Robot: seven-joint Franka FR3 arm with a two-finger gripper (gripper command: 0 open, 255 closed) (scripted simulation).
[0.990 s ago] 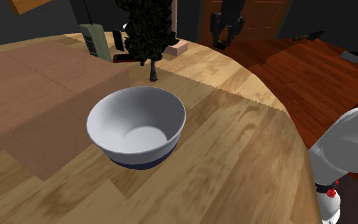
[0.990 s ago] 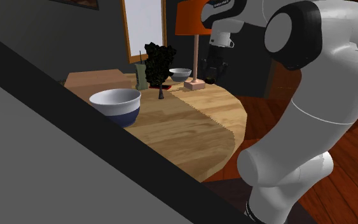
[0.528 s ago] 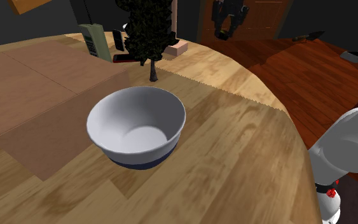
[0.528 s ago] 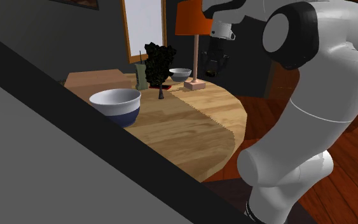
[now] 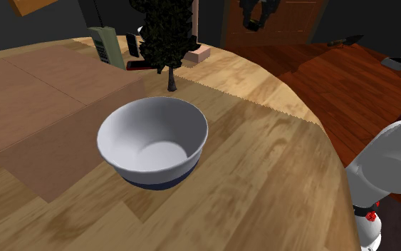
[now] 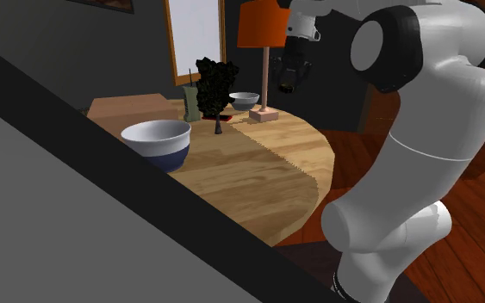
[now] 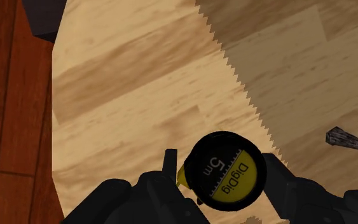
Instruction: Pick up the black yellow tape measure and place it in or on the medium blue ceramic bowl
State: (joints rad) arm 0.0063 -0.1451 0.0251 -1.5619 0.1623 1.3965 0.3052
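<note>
I have the tape measure [image 7: 225, 170] clamped between the fingers [image 7: 276, 177]. In the wrist view its round black case, with a yellow face marked 5m, sits pinched between the two black tips, one pressing on each side. It is off the worktop [image 5: 263, 178], held in the air over pale wood close to the worktop's edge, and the red-brown floor [image 7: 12, 114] shows just past that edge.

From the second exterior view, the white arm [image 6: 438, 129] reaches up and over, so the hand hangs high above the far edge of the worktop, just beside the stem of the orange-shaded lamp [image 6: 262, 26].

The bowl [image 5: 152, 171] is white inside with a dark blue foot. It stands upright and empty near the middle of the worktop, well apart from the held tape measure. Between the two, toward the far edge, a dark leafy plant [image 5: 164, 32] stands on a thin trunk, and a small bowl [image 6: 244, 100] sits near the lamp's base.
</note>
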